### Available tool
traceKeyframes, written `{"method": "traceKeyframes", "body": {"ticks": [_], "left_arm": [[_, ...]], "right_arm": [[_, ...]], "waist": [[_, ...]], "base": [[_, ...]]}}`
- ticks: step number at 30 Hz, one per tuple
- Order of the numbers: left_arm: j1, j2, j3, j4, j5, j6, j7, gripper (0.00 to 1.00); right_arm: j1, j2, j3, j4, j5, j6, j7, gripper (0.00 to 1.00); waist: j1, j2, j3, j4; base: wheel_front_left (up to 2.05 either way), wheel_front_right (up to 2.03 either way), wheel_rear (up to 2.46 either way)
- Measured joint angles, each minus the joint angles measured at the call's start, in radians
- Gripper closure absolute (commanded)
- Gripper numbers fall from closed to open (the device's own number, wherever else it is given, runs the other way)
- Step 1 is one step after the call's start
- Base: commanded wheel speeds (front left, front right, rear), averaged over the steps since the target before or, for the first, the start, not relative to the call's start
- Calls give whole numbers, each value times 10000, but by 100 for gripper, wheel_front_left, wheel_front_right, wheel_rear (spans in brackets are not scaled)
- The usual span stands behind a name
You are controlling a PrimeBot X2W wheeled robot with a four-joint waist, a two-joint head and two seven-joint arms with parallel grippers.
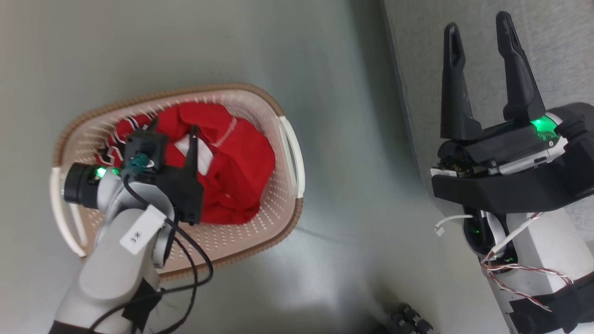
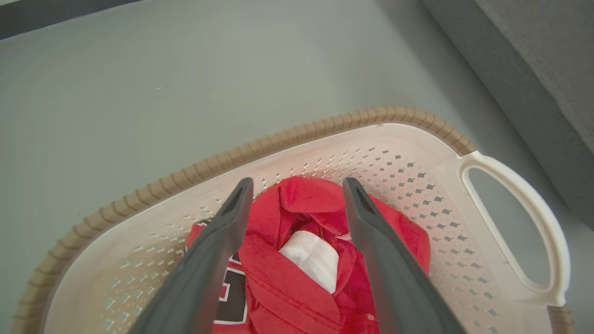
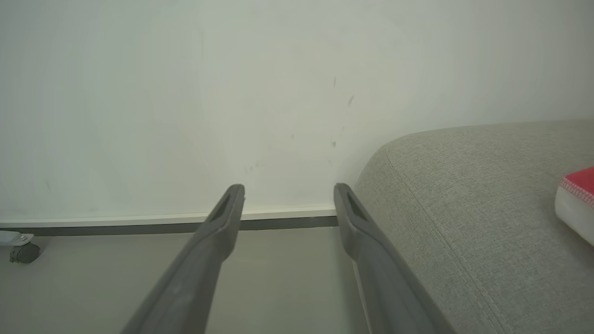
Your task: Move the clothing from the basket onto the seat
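The cream basket (image 1: 283,218) with its brown rim stands on the floor at the left. It holds bright red clothing (image 1: 241,157) with white trim and a black-and-white print. My left gripper (image 1: 178,134) hangs over the basket, pointing down at the pile. In the left wrist view its open fingers (image 2: 297,185) straddle the red clothing (image 2: 274,278) a little above it, inside the basket (image 2: 325,130). My right gripper (image 1: 478,23) stands open and empty over the edge of the grey seat (image 1: 557,55). Its wrist view shows the open gripper (image 3: 287,190) beside the seat (image 3: 464,208), where a red-and-white piece of fabric (image 3: 577,199) lies.
Grey floor (image 1: 362,185) separates the basket from the seat. A white wall (image 3: 232,93) with a baseboard runs behind the seat, and a small caster (image 3: 21,250) sits by it. Dark wheel parts (image 1: 408,320) show at the bottom edge.
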Motion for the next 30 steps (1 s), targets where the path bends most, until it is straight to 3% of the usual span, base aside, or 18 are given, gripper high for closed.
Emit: {"method": "traceKeyframes", "body": {"ticks": [13,30], "left_arm": [[-793,336,247,1760,0,-8,290,0],[-1741,579,297,3603,46,-6,993,0]], "right_arm": [[-499,466,253,240,2,63,-186,0],[-687,633,383,539,25,368,-395,0]], "waist": [[-1,-1,1474,-663],[-3,-1,2105,-1078]], "base": [[0,0,0],[0,0,0]]}}
